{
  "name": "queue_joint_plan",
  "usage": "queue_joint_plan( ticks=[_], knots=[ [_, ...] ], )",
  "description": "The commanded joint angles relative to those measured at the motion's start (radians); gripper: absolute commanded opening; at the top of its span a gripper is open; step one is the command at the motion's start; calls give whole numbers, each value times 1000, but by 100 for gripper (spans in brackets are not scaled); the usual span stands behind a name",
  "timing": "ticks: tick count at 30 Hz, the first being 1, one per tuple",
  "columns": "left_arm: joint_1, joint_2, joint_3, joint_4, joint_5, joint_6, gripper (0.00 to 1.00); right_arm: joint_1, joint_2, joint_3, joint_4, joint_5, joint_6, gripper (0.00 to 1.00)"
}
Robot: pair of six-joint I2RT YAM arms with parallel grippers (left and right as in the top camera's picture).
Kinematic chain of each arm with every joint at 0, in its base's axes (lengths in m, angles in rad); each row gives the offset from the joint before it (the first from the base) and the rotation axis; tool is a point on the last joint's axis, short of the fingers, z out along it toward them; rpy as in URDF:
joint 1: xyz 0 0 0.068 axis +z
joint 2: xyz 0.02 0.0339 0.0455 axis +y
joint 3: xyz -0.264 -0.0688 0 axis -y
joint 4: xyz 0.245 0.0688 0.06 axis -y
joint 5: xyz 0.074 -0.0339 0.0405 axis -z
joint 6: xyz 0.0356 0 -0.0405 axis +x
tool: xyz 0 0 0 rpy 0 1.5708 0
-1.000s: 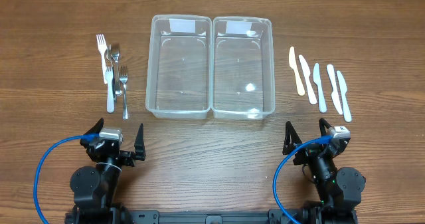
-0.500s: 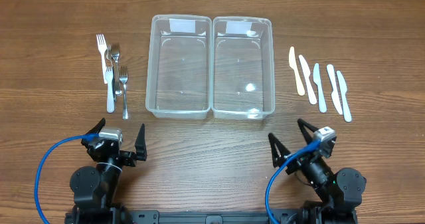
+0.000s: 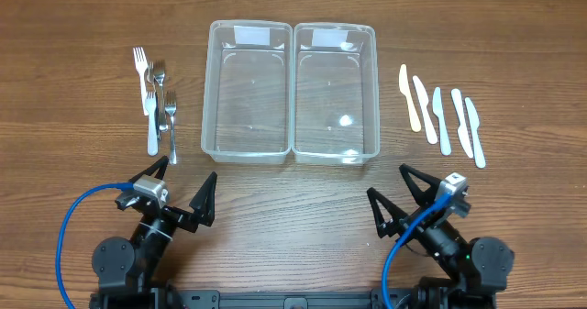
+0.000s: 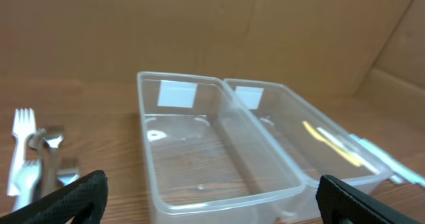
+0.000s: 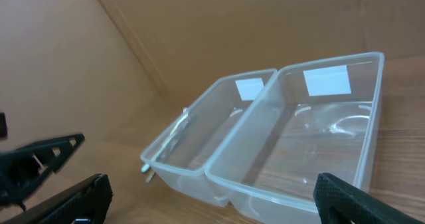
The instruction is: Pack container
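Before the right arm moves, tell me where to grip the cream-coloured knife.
Probably near its middle, straight down from above, fingers closing across the width. The cream-coloured knife lies flat, lengthwise away from the robot, with a gap to the white knife beside it.

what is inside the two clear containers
Nothing: the left container and right container are both empty, the table showing through their clear bases. Forks and knives lie outside. Nothing there is covered.

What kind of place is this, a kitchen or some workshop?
Probably a robot test bench, not a kitchen: a left hand and a right hand, both open, sit at a wooden table where forks, knives and two empty clear containers are laid out neatly, with cardboard walls behind.
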Motion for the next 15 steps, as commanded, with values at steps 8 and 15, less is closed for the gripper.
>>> queue_joint_plan(
  ticks=[8, 15],
  knots=[
    [-6, 269, 286, -187, 12, -13, 100, 0, 473, 401, -129, 145, -31, 100],
    [-6, 597, 602, -401, -13, 101, 100, -2, 830, 710, -305, 219, -136, 100]
  ],
)
